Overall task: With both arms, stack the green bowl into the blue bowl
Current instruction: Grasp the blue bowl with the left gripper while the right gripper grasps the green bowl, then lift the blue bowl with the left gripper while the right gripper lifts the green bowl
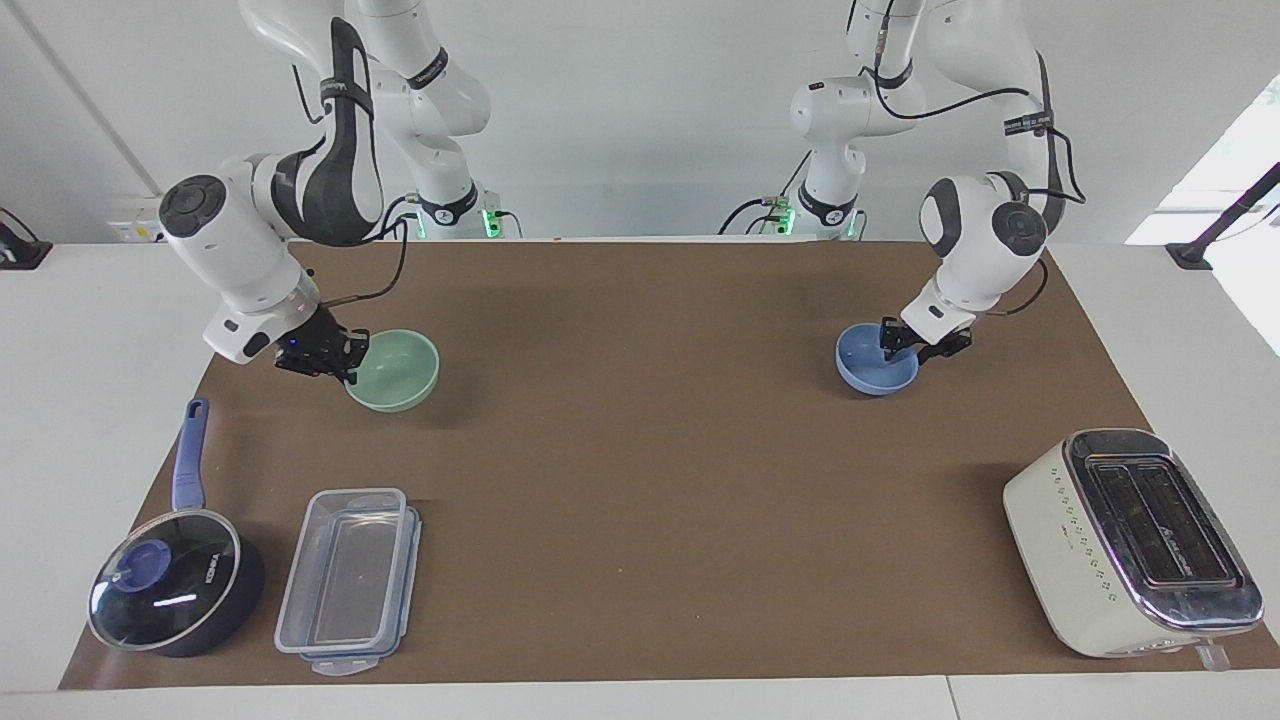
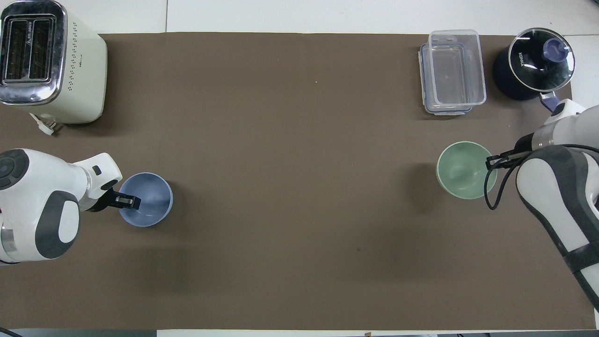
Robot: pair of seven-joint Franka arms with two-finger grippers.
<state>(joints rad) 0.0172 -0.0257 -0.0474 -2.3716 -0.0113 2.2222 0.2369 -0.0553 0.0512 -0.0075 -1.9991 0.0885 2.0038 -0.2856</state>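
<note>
1. Brown matting (image 2: 299, 196) covered the middle of the white table (image 1: 80, 400). A plain pale wall (image 1: 650, 110) stood at the robots' end.
2. "KONKA" was printed in white on the glass lid of the dark blue saucepan (image 2: 538, 65), at about 1 o'clock on the mat seen from overhead. The small mark on the cream toaster (image 2: 70, 70), at 10 o'clock, was too small to read.
3. A clear plastic container (image 2: 451, 70) sat just beside the saucepan, toward the mat's middle.
4. My right gripper (image 1: 348, 362) was pinched shut on the rim of the green bowl (image 1: 398, 372). I held the bowl tilted and raised off the mat at 3 o'clock, toward the right arm's end.
5. My left gripper (image 1: 893, 346) was down at the rim of the blue bowl (image 1: 868, 374), which sat on the mat at 9 o'clock, toward the left arm's end. That gripper was closing but had not yet closed on the rim.
6. The two bowls were well apart.
</note>
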